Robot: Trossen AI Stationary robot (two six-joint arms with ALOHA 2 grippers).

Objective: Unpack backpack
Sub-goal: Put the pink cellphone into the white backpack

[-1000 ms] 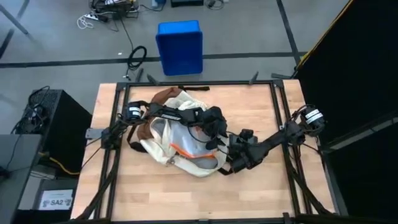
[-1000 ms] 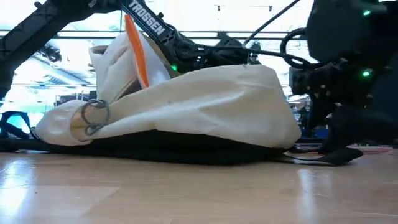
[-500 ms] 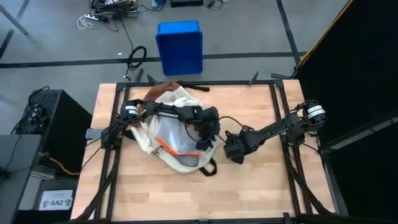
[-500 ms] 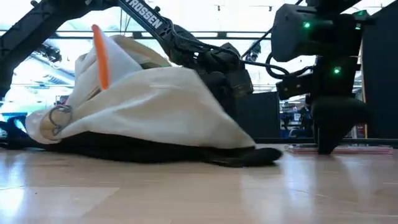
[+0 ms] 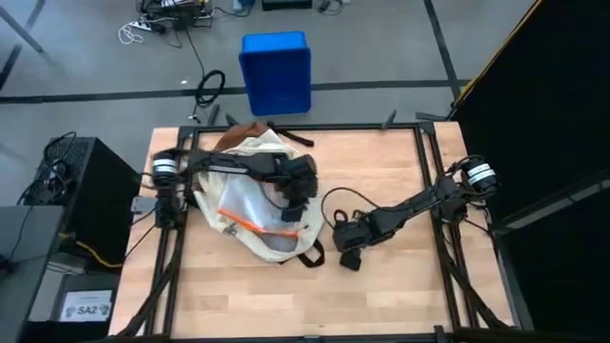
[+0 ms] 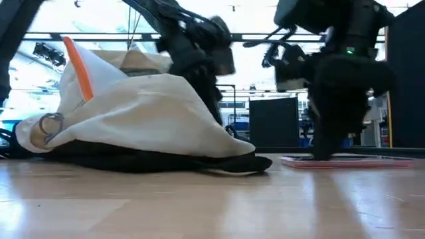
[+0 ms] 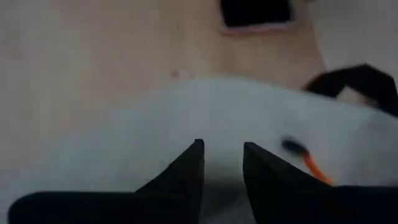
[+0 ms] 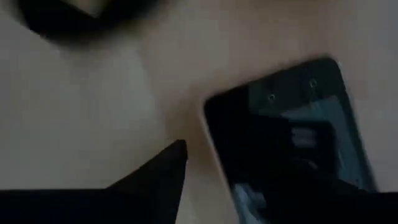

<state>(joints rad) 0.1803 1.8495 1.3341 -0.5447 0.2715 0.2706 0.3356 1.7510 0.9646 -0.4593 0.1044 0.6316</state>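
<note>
Now the backpack (image 5: 255, 195) lies flat on the table's (image 5: 400, 286) left half. Over it, the left gripper (image 7: 221, 163) hovers with a narrow gap. Beside it, the right gripper (image 5: 345, 233) hangs over a dark phone (image 8: 292, 124), spread unclear.

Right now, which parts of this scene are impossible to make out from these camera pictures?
- What remains inside the backpack: its fabric covers it in every view.
- Left gripper: blurred in its wrist view, where it sits above pale fabric.
- Right gripper: one finger cut off in its wrist view, over a dark flat device whose type blur hides.
- Room behind the table: low view, partly blocked by both arms.
</note>
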